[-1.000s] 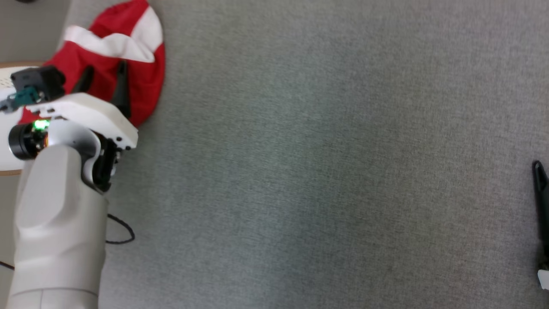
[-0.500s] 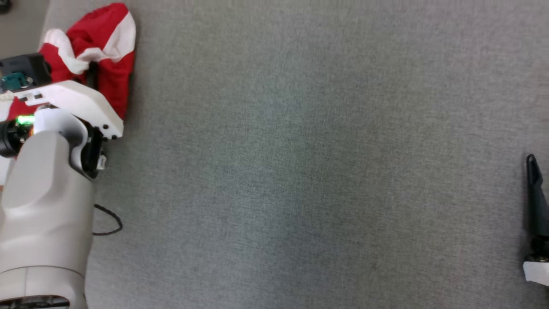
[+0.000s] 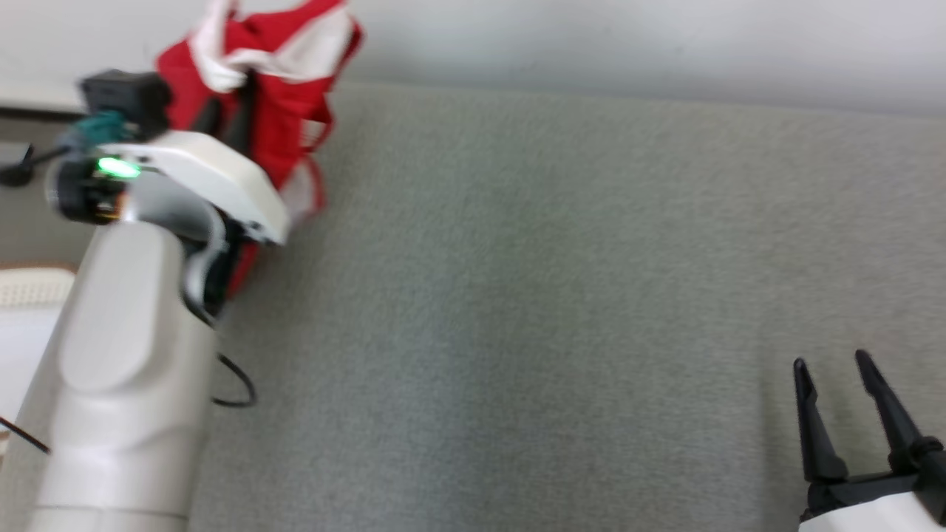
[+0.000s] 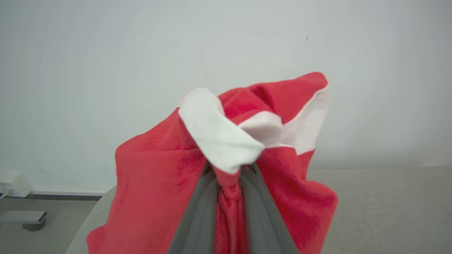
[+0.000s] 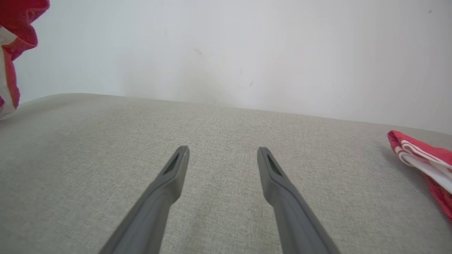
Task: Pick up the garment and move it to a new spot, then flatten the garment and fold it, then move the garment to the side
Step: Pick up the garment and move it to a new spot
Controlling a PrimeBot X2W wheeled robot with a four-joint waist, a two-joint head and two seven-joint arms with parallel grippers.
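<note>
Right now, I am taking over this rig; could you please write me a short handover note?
Left pincer: shut on the red-and-white garment, which hangs bunched from it at the far left of the grey surface.
Right pincer: open, empty, over the near right of that surface.
A red striped cloth lies on the surface, at the right edge of the right wrist view.
Done: garment picked up.
Left: place it at a new spot, flatten, fold, move aside.

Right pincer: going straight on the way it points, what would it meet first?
The right pincer would probably meet the grey fabric surface near its far edge, else the white wall; depth unclear.
</note>
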